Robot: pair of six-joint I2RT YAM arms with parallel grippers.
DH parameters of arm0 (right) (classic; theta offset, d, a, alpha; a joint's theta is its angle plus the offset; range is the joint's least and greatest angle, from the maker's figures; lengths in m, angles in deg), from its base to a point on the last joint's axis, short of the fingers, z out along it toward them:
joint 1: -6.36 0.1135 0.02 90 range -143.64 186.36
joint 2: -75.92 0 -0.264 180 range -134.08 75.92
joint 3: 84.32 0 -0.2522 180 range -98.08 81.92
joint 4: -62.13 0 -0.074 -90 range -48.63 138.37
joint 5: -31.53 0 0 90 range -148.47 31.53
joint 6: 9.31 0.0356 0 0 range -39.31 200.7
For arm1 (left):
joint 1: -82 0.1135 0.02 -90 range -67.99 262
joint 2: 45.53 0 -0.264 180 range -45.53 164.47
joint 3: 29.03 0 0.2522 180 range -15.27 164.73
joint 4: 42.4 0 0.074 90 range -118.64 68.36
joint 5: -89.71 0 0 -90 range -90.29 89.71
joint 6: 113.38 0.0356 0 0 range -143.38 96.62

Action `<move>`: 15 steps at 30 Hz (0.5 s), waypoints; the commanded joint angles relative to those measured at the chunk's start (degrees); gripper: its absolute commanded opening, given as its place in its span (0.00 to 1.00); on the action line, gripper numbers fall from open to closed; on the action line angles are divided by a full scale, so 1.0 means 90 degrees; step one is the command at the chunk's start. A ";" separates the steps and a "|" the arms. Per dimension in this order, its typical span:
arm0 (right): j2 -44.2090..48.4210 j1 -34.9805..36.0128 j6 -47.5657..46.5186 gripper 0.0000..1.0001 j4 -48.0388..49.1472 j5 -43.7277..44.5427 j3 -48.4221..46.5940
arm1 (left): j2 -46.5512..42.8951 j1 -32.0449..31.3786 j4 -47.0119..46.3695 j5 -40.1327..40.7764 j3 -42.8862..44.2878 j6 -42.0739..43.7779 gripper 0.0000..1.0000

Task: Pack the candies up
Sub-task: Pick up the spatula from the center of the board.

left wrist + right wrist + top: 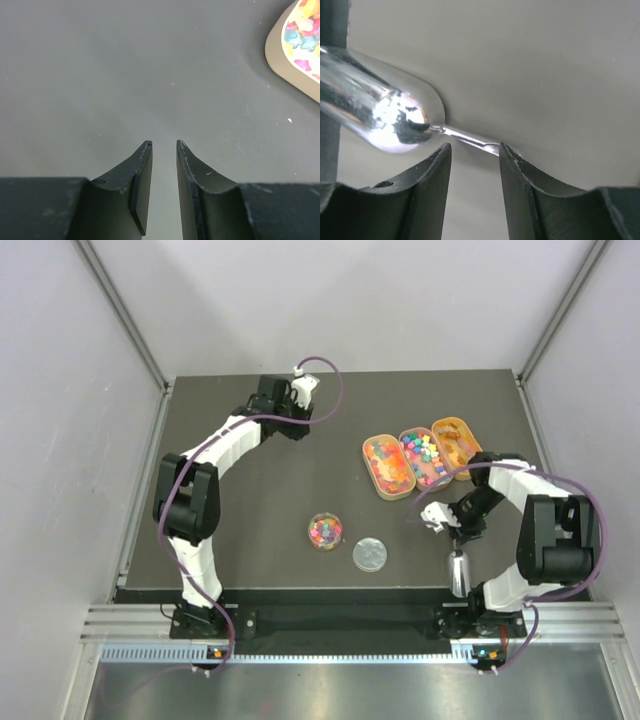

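Candies (pixel 424 450) lay in trays (pixel 367 455), more in cup (pixel 325 531) nearward of trays. Tiny, light, loose, likely to roll; judged poor for pinching, scoop (pixel 460 575) handle better hold. Right fingers (pixel 520 190) stood parted astride handle, unclamped; left fingers (pixel 140 185) parted, empty.

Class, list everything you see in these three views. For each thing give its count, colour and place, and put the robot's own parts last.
trays: three, tan, side by side, right of the table's middle
candies: many, multicoloured, in the trays and the tub
tub: one, clear, round, near the table's front centre
lid: one, clear, round, flat on the table just right of the tub
scoop: one, shiny metal, near edge by the right arm's base
table: one, dark grey, under everything
left gripper: one, black, slightly open, empty, over bare table at the far side
right gripper: one, black, open, at the scoop's handle
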State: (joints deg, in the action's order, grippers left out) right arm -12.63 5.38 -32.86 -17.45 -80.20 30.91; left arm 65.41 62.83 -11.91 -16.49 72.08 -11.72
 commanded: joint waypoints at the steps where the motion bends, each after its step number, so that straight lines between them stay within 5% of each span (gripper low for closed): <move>1: -0.0326 0.0274 -0.4853 0.44 0.0458 0.0091 -0.0095 | -0.0305 0.0002 -0.0257 -0.0084 -0.0096 -0.0065 0.31; 8: -0.0717 0.0352 -0.4853 0.41 0.0848 0.0325 -0.0241 | -0.0227 0.0002 -0.0277 -0.0006 -0.0077 -0.0046 0.31; 12: -0.0844 0.0352 -0.4649 0.05 0.1375 0.0393 -0.0212 | -0.0178 0.0002 -0.0267 -0.0025 0.0020 -0.0055 0.31; 15: -0.1000 0.0352 -0.3820 0.00 0.1523 0.0501 -0.0475 | -0.0110 0.0002 -0.0238 -0.0074 0.0147 -0.0046 0.31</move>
State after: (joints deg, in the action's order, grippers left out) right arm -17.79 8.05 -32.97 -11.42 -79.13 28.09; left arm 65.41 62.83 -11.96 -16.32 71.49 -11.74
